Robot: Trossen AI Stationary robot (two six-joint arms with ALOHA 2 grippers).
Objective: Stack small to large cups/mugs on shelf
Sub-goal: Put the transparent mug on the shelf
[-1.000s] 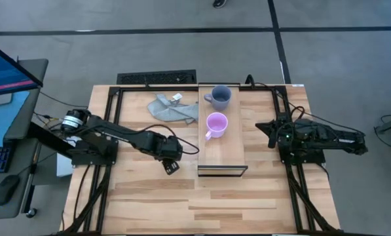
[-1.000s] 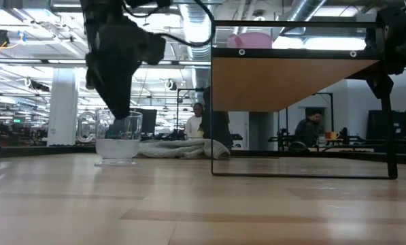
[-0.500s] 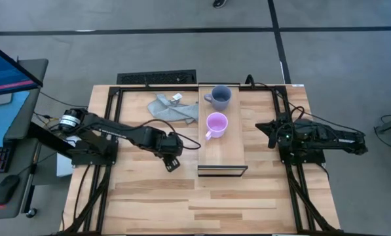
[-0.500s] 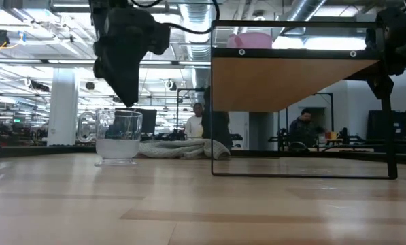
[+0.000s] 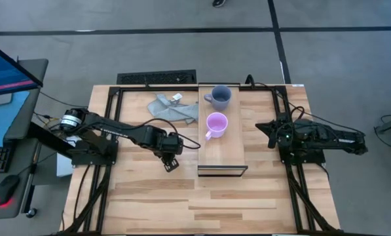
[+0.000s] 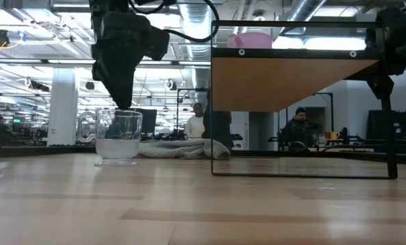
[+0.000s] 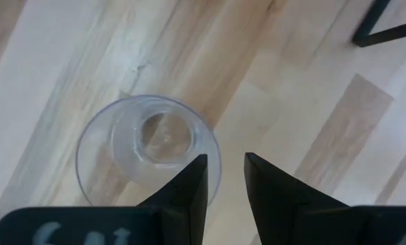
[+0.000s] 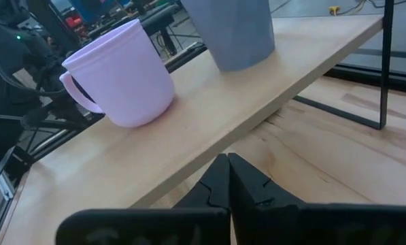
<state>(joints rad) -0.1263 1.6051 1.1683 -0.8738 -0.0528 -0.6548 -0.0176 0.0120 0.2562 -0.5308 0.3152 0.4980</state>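
Observation:
The small clear glass cup (image 6: pixel 119 139) stands upright on its base on the tabletop, left of the shelf; it also shows in the left wrist view (image 7: pixel 148 146). My left gripper (image 6: pixel 123 105) hangs just above the cup's rim, pointing down, its fingers a little apart (image 7: pixel 224 167) over the rim's edge. It also shows in the high view (image 5: pixel 171 162). The pink-purple mug (image 5: pixel 216 124) and the blue-grey mug (image 5: pixel 219 96) stand on the shelf (image 5: pixel 229 154). My right gripper (image 8: pixel 228 167) (image 5: pixel 272 133) is shut and empty, right of the shelf.
A grey cloth (image 5: pixel 172 108) lies on the table, left of the shelf's far end. The shelf's dark metal legs (image 6: pixel 391 136) stand on the tabletop. In the low view, people show in the room beyond the table (image 6: pixel 299 129).
My left gripper has risen from around the glass cup's rim to just above it and has gone a little toward the table's far edge. The cup has stayed where it was.

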